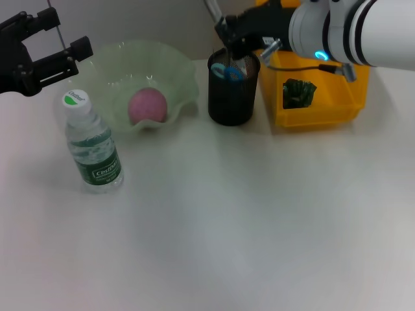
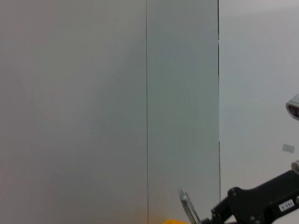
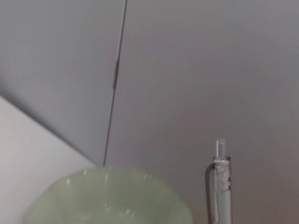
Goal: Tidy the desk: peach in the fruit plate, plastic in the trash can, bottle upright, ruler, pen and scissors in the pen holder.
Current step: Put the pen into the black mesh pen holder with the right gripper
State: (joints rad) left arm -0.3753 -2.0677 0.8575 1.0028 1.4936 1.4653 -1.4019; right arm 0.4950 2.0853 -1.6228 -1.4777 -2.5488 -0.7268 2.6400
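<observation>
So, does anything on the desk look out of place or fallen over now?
Nothing stands out. The bottle stands upright, the peach lies in the fruit plate, and the scissors sit in the pen holder, where the right pincer hovers.

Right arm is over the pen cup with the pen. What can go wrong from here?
1. The right gripper holds the pen tilted above the pen holder; released like this, it may strike the rim or the scissors inside and fall out.
2. The arm hangs low over the trash can and holder; pulling back could knock either.
</observation>
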